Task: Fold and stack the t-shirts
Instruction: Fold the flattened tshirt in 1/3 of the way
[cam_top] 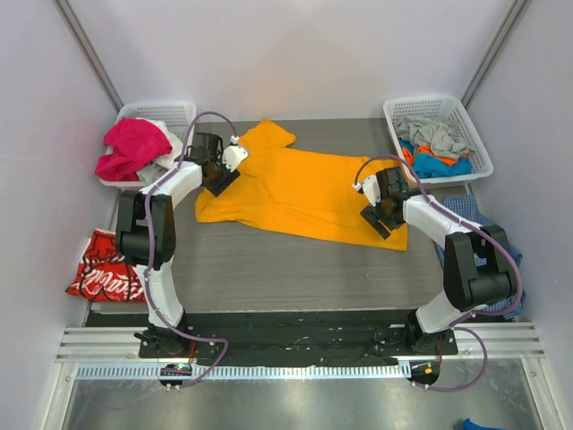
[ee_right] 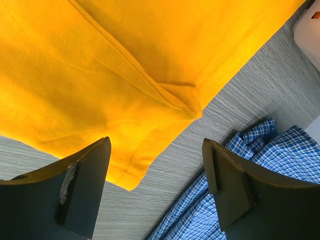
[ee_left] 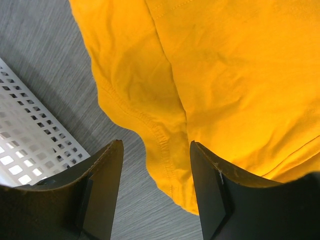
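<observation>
As the tee lies spread for folding, my left gripper at ten o'clock and right gripper at four hover released.

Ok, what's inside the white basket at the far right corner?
The white basket holds a crumpled heap: grey cloth on top, with blue cloth and orange cloth showing beneath it. Anything deeper, and the basket floor, is covered.

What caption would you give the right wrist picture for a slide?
Right gripper open over the hem corner of the orange t-shirt, with a blue checked cloth beside it.
</observation>
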